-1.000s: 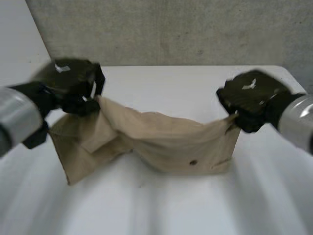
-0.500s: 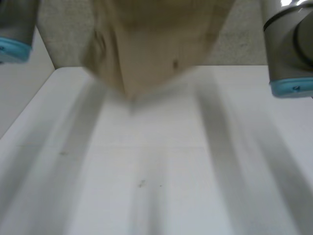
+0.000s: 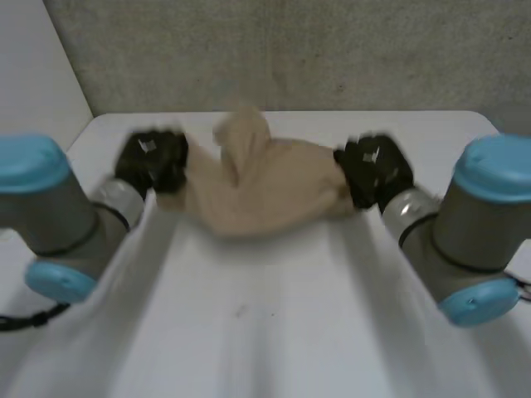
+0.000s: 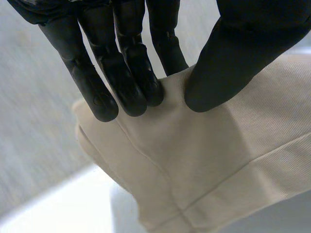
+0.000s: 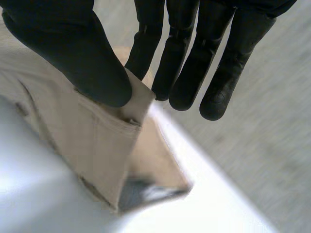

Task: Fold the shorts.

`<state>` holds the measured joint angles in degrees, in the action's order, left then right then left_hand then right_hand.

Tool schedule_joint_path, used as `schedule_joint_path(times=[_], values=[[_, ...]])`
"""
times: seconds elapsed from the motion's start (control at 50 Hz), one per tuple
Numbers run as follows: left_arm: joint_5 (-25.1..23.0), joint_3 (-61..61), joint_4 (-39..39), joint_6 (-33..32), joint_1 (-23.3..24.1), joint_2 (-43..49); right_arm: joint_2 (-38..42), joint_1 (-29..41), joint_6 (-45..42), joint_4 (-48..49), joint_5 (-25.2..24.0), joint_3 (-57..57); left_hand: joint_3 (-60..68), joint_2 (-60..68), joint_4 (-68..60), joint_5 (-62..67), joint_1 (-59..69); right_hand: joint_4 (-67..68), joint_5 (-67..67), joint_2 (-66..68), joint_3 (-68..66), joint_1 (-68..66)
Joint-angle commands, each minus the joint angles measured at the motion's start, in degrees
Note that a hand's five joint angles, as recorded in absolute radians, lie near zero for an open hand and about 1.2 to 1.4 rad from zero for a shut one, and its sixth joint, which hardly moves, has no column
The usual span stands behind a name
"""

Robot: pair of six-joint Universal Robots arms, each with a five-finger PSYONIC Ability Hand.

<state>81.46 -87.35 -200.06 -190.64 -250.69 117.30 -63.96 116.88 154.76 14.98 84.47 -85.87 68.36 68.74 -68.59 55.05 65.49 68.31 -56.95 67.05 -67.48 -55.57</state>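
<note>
Tan shorts [image 3: 265, 186] bunched up on the white counter [image 3: 274, 332], left robot hand [image 3: 152, 162] at one end, right robot hand [image 3: 373, 170] at the other.

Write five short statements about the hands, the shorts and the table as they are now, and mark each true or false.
1. The left hand and the right hand hold opposite ends of the shorts. True.
2. The left hand's fingers are straight and clear of the cloth. False: its thumb and fingers pinch the fabric.
3. The shorts are tan. True.
4. The shorts lie flat and neatly folded. False: they are bunched between the hands, with a hump sticking up near the middle.
5. The table is dark wood. False: the table is white.
</note>
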Motion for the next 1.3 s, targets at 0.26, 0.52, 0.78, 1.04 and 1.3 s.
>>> schedule_joint_path(times=[0.26,0.52,0.78,1.04,1.3], values=[[0.4,-7.7,4.9,-15.9,1.5,-8.3,-2.9,-0.4,-0.9,-1.9,0.5,-11.4,-54.8,-55.2,55.0,-51.5,-51.9,11.7,-13.0,13.0,-12.5,-24.4],[-0.5,-18.9,5.5,-4.6,-1.7,-16.2,-1.4,-2.5,7.6,-4.3,0.4,-10.7,-34.3,-34.7,34.5,-31.0,-31.4,11.7,-13.0,13.0,-12.5,-24.4],[-12.5,-19.8,7.7,-0.4,-10.2,-11.5,-1.2,-3.6,7.7,-4.3,0.2,-10.7,-9.5,-9.9,9.8,-6.2,-6.7,11.7,-13.0,13.0,-12.5,-24.4],[-15.4,-13.2,11.4,-1.0,-10.8,-2.4,-0.6,-3.1,7.4,-4.3,0.0,-10.9,-24.0,-24.4,24.2,-20.7,-21.1,11.7,-13.0,13.0,-12.5,-24.4],[-11.6,-3.4,11.4,-1.1,-8.5,6.1,-0.4,-3.1,7.2,-4.3,-0.2,-10.7,-24.7,-25.0,24.9,-21.4,-21.8,11.7,-13.0,13.0,-12.5,-24.4]])
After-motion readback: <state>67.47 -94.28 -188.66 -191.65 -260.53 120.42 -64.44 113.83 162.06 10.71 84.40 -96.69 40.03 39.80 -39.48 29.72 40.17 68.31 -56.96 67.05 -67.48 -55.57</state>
